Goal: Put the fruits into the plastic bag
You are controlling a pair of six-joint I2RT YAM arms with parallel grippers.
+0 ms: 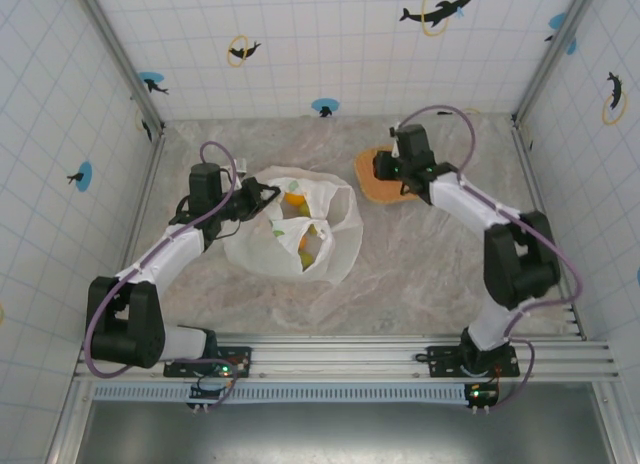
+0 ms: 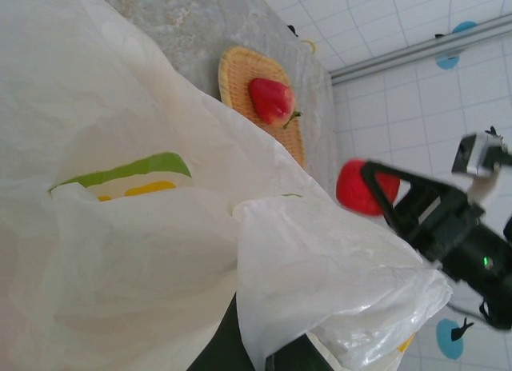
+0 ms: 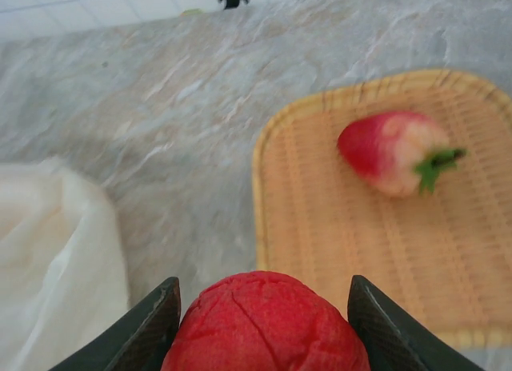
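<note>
At the left, the left gripper meets the left rim of the white plastic bag, which lies slumped mid-table. Plastic covers its jaws, so I cannot tell whether they pinch it. At least 4 fruits, orange and yellowish, seem to show through the bag. To the right, the right gripper pinches a red apple over the left edge of a woven tray, where 1 red, green-stemmed fruit lies.
</note>
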